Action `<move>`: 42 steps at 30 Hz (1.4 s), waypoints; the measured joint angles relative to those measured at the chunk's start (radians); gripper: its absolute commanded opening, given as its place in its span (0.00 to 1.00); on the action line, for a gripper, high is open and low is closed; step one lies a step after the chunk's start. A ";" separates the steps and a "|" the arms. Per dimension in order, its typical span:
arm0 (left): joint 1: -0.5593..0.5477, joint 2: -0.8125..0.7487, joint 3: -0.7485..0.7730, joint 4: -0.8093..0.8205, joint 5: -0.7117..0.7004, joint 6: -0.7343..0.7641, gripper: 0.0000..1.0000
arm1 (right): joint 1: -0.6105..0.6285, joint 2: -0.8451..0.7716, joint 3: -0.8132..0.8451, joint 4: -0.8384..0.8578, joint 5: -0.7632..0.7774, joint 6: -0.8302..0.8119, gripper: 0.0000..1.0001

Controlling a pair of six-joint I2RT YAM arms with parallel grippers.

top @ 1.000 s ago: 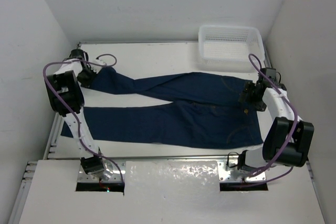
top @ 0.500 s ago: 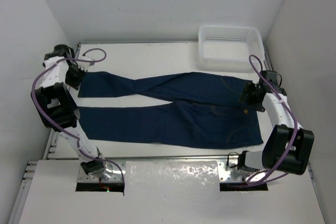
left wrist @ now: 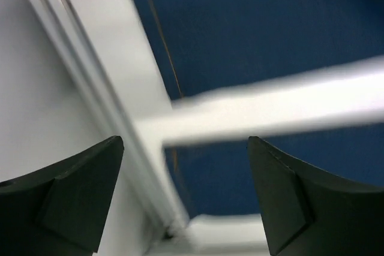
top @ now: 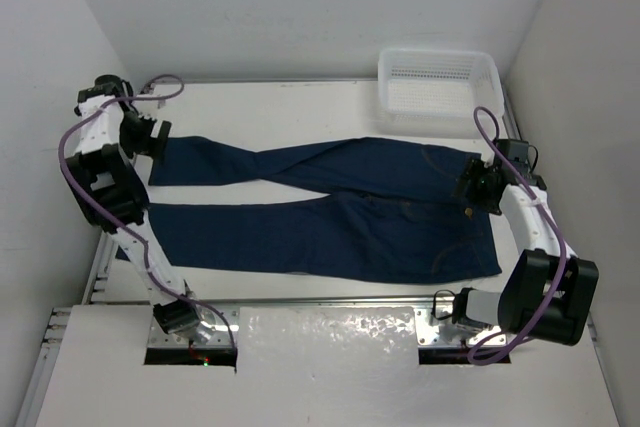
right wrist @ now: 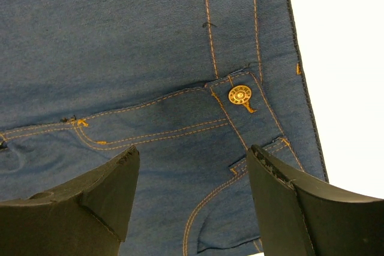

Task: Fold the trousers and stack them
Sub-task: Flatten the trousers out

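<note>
- Leftward and toward the far-left corner goes the left gripper (top: 152, 142) compared with a second ago, and the far leg (top: 230, 159) has gone with it: its hem (top: 160, 162), which sat further in and bunched at the jaws, now lies drawn out flat near the table's (top: 300, 107) left edge.
- Its pincer, clamped on that hem a second ago, now stands spread with nothing between the fingers (left wrist: 78, 190); the left gripper (left wrist: 183, 145) hangs just above the cloth.
- Blur smears the left wrist view: dark denim (left wrist: 270, 28) shows on the right of it, and the pale band across it is probably bare table between the two legs.
- The right gripper (top: 472, 187) has not shifted: it sits over the waist at the right end of the trousers (top: 340, 217), though the right arm's elbow has moved a little.
- Its fingers are spread too, pinching nothing; the right gripper (right wrist: 192, 151) hovers over the waistband, with the tan button (right wrist: 239, 95) and orange stitching in the gap.
- The trousers lie flat across the table, waist to the right, both legs running left; the near leg (top: 230, 237) is unchanged.
- A white mesh basket (top: 437, 51) sits in the far-right corner, apart from the trousers.
</note>
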 measured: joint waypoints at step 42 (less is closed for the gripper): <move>0.201 -0.084 -0.180 0.111 0.264 -0.272 0.00 | 0.003 0.014 0.030 -0.041 -0.009 -0.003 0.70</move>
